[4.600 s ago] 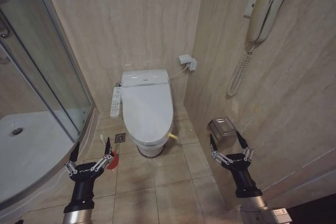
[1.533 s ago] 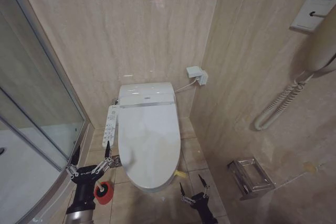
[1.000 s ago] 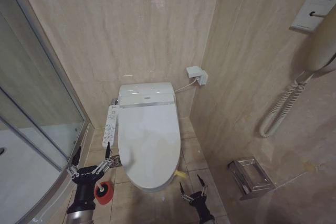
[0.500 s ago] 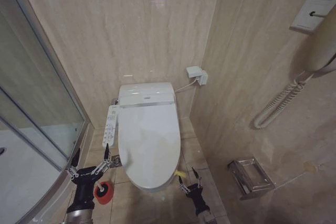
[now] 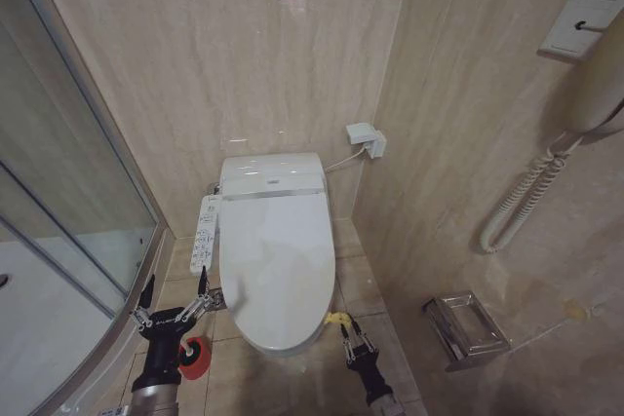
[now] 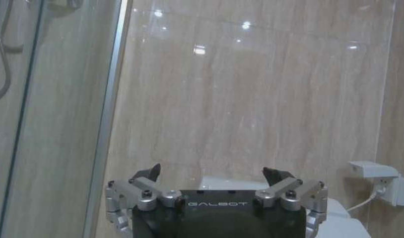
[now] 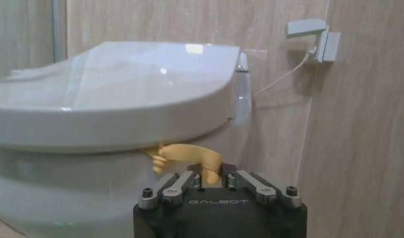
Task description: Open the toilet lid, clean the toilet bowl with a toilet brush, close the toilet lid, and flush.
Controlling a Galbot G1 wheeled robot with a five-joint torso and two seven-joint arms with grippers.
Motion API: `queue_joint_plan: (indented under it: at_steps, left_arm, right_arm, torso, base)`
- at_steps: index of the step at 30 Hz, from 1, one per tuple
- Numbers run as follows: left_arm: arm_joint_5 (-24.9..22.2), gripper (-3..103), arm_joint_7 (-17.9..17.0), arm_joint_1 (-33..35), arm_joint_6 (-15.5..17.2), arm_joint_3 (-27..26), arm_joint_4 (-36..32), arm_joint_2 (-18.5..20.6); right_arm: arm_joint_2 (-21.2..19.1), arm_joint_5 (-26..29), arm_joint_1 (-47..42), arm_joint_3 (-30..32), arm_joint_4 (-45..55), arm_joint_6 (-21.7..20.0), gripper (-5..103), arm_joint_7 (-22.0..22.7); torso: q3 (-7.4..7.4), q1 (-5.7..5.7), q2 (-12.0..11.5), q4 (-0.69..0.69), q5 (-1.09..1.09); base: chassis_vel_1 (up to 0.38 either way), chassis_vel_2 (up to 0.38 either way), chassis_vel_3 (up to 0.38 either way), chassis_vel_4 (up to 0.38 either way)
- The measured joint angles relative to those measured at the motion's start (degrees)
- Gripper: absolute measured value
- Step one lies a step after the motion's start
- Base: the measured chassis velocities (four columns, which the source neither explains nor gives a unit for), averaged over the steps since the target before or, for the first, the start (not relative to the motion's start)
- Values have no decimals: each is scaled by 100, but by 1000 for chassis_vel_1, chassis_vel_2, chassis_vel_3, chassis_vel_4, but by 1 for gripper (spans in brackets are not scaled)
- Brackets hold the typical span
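Now the right gripper (image 5: 342, 327) is closing its fingers on the toilet lid's (image 5: 276, 270) yellow tag (image 5: 336, 318).

toilet lid (image 5: 276, 270): glossy white plastic | walls (image 5: 253, 56): polished stone tile

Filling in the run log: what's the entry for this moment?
toilet lid: down | right gripper: closing on yellow tag | left gripper: open, idle

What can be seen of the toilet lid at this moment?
The toilet lid is a glossy white, plastic-looking, elongated oval, lying closed and flat over the toilet bowl. A small yellow tag sticks out from its right edge, toward the front. The right gripper sits at that tag, fingers closing around it; whether they pinch it is unclear.
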Motion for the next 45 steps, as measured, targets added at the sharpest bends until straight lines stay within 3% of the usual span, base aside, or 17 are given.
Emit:
queue_joint_plan:
  at_steps: [7, 8, 19, 27, 30, 36, 45]
  left_arm:
    - [2, 100, 1, 20, -9, -10, -16, 27]
    - [0, 100, 1, 26, -13, -16, -33, 36]
    - [-84, 100, -11, -10, -23, -97, -54, 115]
    - [-559, 100, -43, -117, 53, -432, -514, 283]
    - [-663, 100, -45, -175, 43, -761, -752, 312]
    - [-878, 100, -48, -333, 72, -1178, -555, 425]
    - [-985, 100, -59, -435, 90, -1241, 51, 443]
  right_arm:
    - [49, -2, -278, -105, 367, 78, 19, -56]
    - [59, 7, -350, -124, 454, 108, 0, -64]
    - [-4, 223, -927, -171, 1727, 276, 0, -20]
    - [-136, 421, -1399, -107, 2937, 269, 0, 72]
    - [-173, 518, -1483, -90, 3502, 163, 0, 79]
    - [-316, 790, -1395, -67, 4226, -108, 0, 71]
    - [-989, 1560, -742, 74, 4871, -666, 0, -93]
  torso:
    - [0, 0, 0, 0, 0]
    - [0, 0, 0, 0, 0]
    - [0, 0, 0, 0, 1]
    - [0, 0, 0, 0, 0]
    - [0, 0, 0, 1, 1]
    - [0, 0, 0, 1, 0]
    - [1, 1, -1, 2, 0]
  base:
    - [0, 0, 0, 0]
    - [0, 0, 0, 0]
    - [0, 0, 0, 0]
    - [0, 0, 0, 0]
    - [0, 0, 0, 0]
    - [0, 0, 0, 0]
    - [0, 0, 0, 0]
